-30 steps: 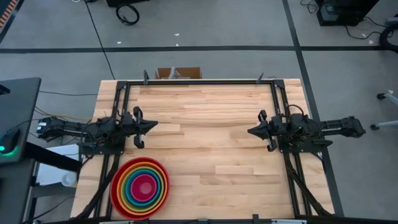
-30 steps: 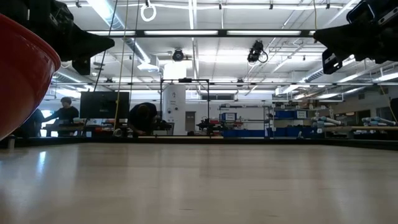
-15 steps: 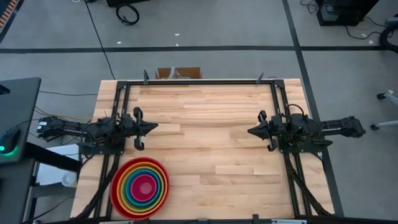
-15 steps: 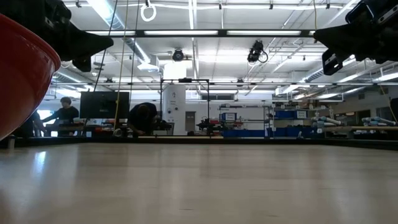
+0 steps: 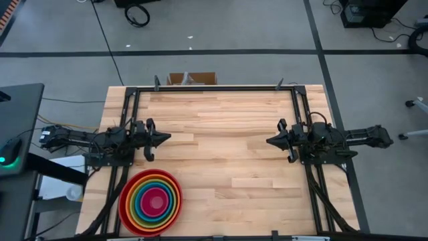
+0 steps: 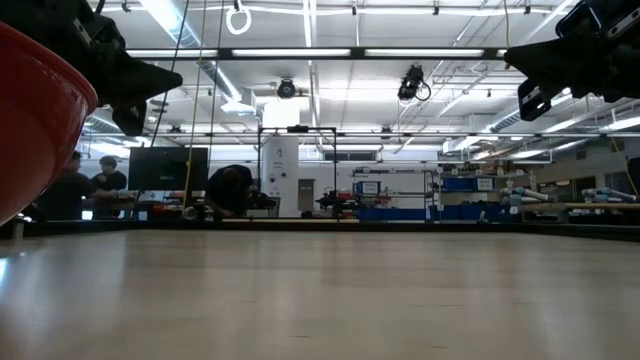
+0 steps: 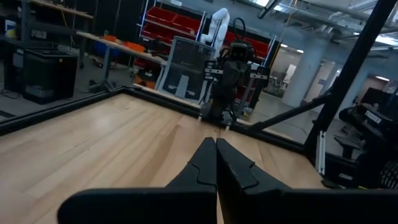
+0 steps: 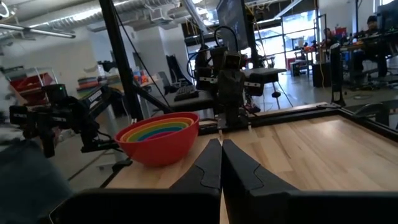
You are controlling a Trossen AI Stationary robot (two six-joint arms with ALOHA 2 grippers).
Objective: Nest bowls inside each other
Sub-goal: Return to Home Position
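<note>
A stack of nested bowls, red outermost with orange, yellow, green, blue and pink inside, rests on its base at the table's near left corner; it also shows in the right wrist view and as a red wall in the low view. My left gripper hovers shut above the table's left side, pointing level toward the right. My right gripper hovers shut at the table's right side, pointing toward the left. Neither touches the bowls.
A black metal frame runs along the table's far edge and both sides. The bare wooden tabletop lies between the two grippers. People and workbenches show in the room beyond the table.
My left gripper has tipped down a little, lowering its fingertips slightly. The bowls and my right gripper have kept still.
</note>
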